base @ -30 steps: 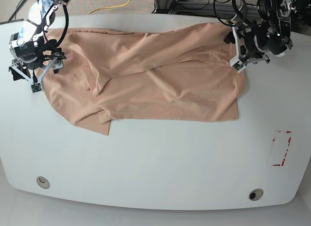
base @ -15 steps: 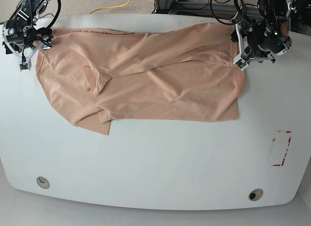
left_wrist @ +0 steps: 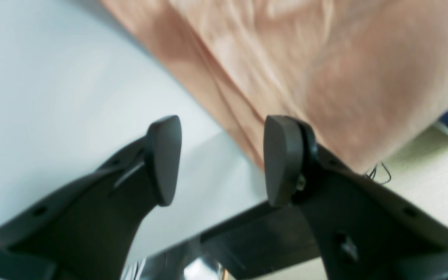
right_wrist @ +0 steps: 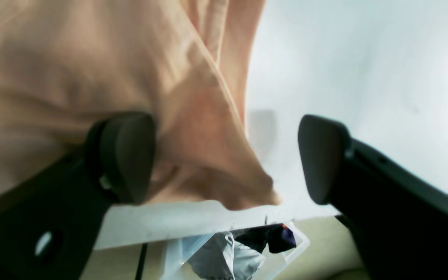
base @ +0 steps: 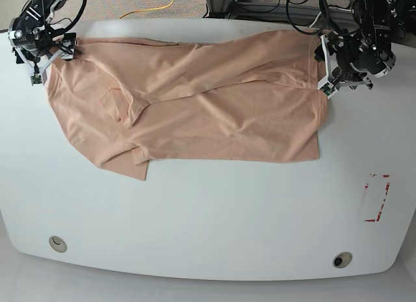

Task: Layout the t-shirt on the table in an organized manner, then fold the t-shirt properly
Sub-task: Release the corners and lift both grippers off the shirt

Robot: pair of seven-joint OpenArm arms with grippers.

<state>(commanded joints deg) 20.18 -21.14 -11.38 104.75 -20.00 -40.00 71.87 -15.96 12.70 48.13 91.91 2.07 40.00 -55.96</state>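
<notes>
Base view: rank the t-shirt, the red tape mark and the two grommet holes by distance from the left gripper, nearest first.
From the left gripper:
1. t-shirt, right beside it.
2. grommet hole, front corner, same side.
3. red tape mark, near the table's edge on the opposite side.
4. grommet hole, opposite front corner.

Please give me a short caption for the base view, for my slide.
Peach t-shirt spread along the far side of the white table, one claw at each end.
</notes>
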